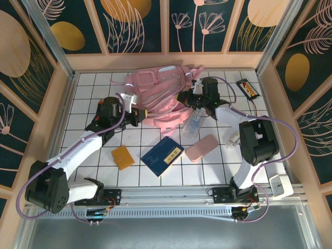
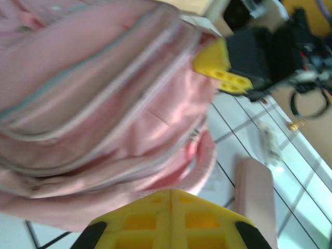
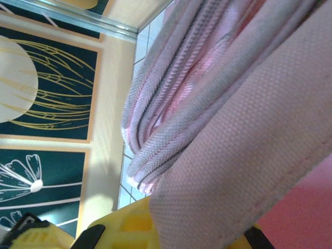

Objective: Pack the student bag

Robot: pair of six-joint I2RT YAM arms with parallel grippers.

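Little looked packed. Bare tiles along the left edge of the tabletop (image 1: 85, 98) gave open room. The left gripper (image 1: 139, 114), its fingers closed together on nothing, sat just beside the student bag (image 1: 155, 88), which lay at the far middle. An orange pouch (image 1: 123, 157), a blue book (image 1: 162, 155) and a pink case (image 1: 201, 148) lay outside the bag towards the near edge. The right gripper (image 1: 181, 97) was closed, apparently on the edge of the bag's opening.
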